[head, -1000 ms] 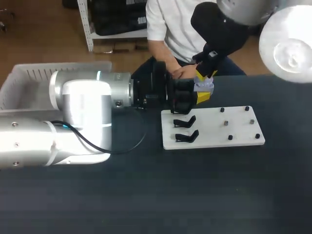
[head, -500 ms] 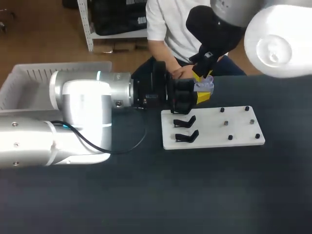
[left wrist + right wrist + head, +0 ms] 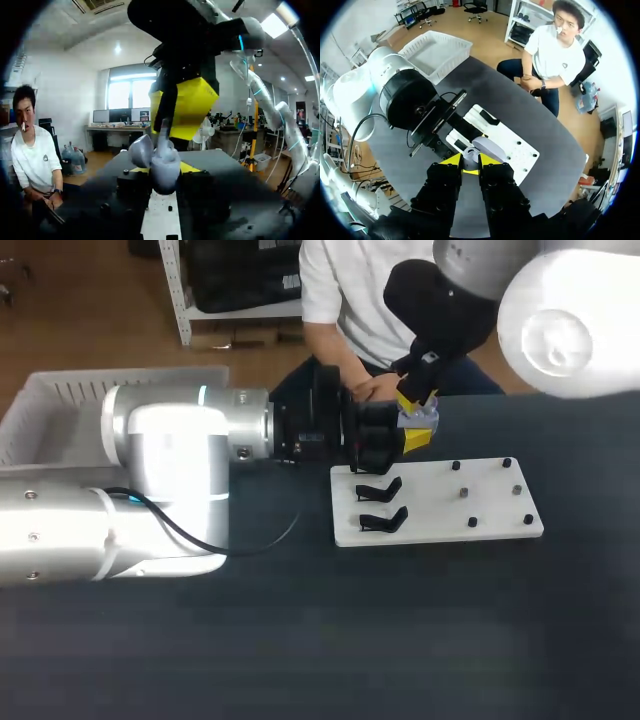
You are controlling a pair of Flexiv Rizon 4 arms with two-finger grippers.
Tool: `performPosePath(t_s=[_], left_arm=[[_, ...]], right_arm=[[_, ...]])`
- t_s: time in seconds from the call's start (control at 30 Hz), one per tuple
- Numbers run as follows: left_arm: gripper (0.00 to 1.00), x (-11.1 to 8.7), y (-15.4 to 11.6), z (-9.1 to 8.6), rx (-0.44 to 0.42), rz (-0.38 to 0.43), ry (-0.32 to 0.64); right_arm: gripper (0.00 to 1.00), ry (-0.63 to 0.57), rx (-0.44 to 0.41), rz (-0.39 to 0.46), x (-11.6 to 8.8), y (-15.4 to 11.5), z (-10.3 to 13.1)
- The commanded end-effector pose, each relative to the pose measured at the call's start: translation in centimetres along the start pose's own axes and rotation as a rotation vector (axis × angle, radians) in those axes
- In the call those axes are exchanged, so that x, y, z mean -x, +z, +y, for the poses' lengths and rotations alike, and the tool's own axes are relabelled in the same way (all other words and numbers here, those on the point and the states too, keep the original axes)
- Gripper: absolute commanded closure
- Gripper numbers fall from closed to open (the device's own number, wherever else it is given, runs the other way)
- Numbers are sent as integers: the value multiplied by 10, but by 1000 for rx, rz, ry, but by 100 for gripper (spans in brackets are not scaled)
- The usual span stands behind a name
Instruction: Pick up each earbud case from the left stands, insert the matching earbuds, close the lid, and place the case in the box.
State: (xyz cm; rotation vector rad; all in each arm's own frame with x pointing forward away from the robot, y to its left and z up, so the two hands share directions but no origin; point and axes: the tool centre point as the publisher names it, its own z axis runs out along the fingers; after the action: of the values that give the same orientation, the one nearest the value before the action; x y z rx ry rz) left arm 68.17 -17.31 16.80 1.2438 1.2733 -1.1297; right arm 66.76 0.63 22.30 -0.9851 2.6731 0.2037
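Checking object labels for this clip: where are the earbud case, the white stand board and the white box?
earbud case (image 3: 164,171): left wrist view, its rounded body.
stand board (image 3: 436,510): head view, bare middle.
box (image 3: 72,390): head view, slatted far wall.

— Any writing, numbers or labels to read on the desk?
— None that can be made out, in any view.
— Not even on the white stand board, at about two o'clock from the desk's middle in the head view?
— Its face shows plain white, no legible mark.
— And the earbud case?
— A plain pale shell; any print on it is too blurred to read.
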Motion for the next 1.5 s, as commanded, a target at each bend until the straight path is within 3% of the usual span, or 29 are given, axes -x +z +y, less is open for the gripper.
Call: performPosePath(t_s=[0.03, 1.5], left_arm=[[100, -1, 0, -1, 5, -7, 4], [100, -1, 0, -1, 5, -7, 4]], right_arm=[[100, 1, -2, -3, 0, 2, -2], [100, -41, -24, 43, 1, 11, 1]])
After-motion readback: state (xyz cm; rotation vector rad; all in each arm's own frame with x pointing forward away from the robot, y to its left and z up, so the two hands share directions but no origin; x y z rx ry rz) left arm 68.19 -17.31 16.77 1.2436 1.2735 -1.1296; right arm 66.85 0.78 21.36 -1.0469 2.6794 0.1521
